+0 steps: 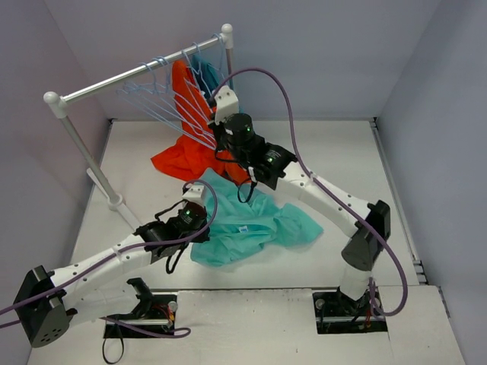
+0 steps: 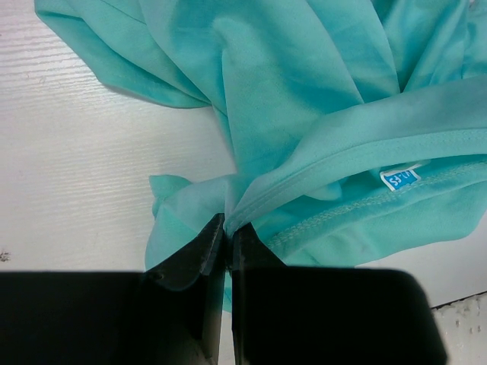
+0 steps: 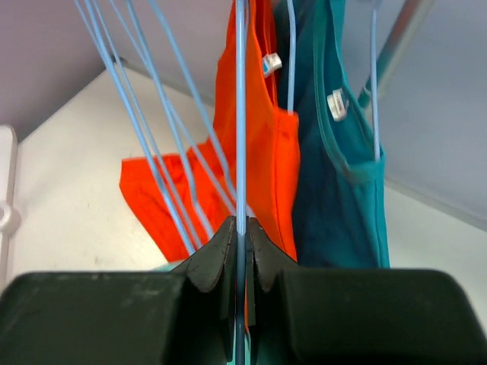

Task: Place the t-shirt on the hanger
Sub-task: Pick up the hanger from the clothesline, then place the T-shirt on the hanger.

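The mint-turquoise t-shirt (image 1: 247, 224) lies crumpled on the white table in the middle. In the left wrist view it (image 2: 319, 114) fills the upper frame, with its collar hem and blue label. My left gripper (image 1: 199, 211) (image 2: 227, 232) is shut on a fold of the t-shirt near the collar. My right gripper (image 1: 222, 131) (image 3: 241, 228) is shut on the thin wire of a pale blue hanger (image 3: 240, 114) that hangs from the rack with several alike (image 1: 171, 103).
A metal rack rail (image 1: 137, 72) on white posts spans the back left. An orange-red shirt (image 1: 186, 148) (image 3: 243, 144) and a darker teal shirt (image 3: 338, 175) hang on it. Grey walls enclose the table.
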